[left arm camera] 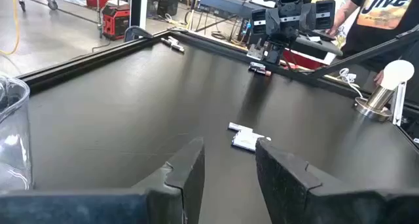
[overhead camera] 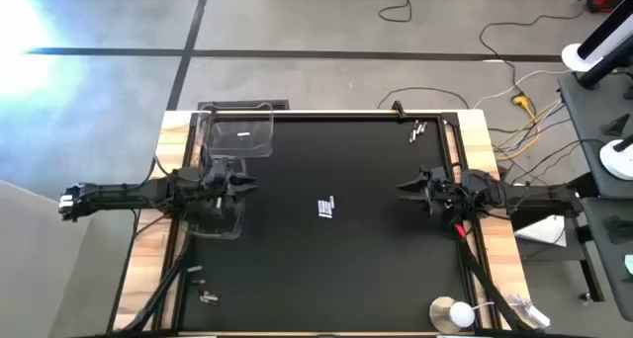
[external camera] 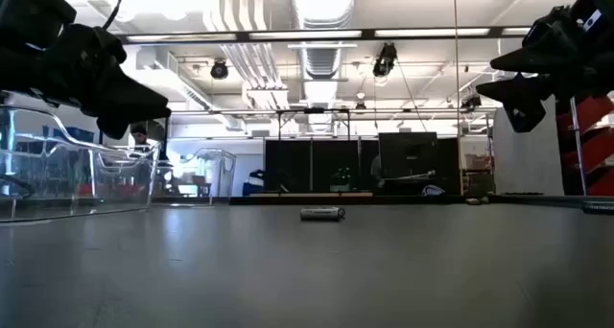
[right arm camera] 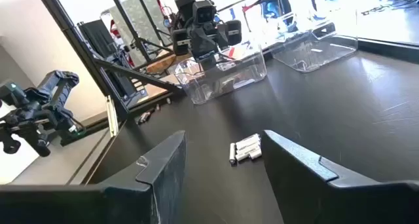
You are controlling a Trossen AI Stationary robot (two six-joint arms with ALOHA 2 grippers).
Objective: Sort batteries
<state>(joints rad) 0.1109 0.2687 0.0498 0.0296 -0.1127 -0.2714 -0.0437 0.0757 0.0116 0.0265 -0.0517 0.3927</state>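
Batteries mid-table, between hands.

1. Black surface with wooden edges.
2. Two clear plastic bins at about ten o'clock in the overhead view: one nearer the far edge, one just beside it.
3. Round white-and-metal lamp at five o'clock.
4. Cables on the floor at two o'clock.
5. A person in a black printed shirt stands beyond the surface.
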